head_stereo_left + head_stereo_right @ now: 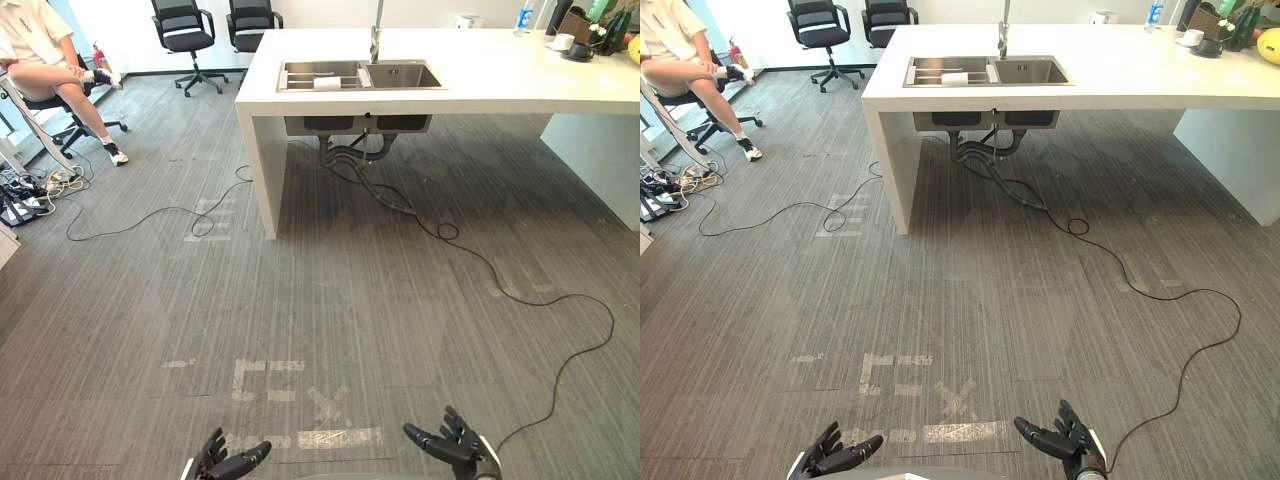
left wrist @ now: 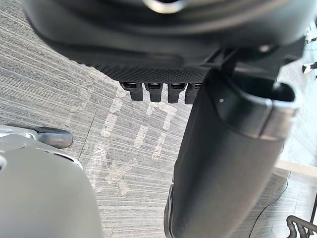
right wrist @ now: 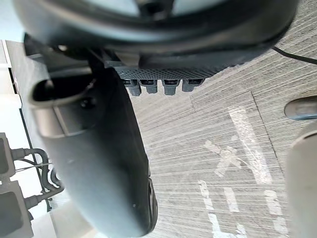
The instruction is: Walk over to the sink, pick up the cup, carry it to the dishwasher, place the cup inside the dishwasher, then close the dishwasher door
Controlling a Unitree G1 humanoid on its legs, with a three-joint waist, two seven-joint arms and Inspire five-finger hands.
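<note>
A white counter (image 1: 470, 85) stands far ahead, with a steel double sink (image 1: 358, 74) and a tap (image 1: 376, 40) set into it. A small white object (image 1: 327, 83), possibly the cup, lies in the sink's left basin; it is too small to tell. My left hand (image 1: 228, 462) and right hand (image 1: 450, 445) hang low at the near edge of the eye views, over grey floor, far from the sink. Both are open with relaxed fingers and hold nothing. Each wrist view shows straight fingers (image 2: 153, 90) and a thumb (image 3: 106, 163) above bare floor.
A person (image 1: 45, 60) sits on a chair at the far left beside a tangle of cables (image 1: 30, 190). Two black office chairs (image 1: 190, 35) stand at the back. A black cable (image 1: 520, 295) runs across the floor from under the sink. White tape marks (image 1: 300, 395) lie near me.
</note>
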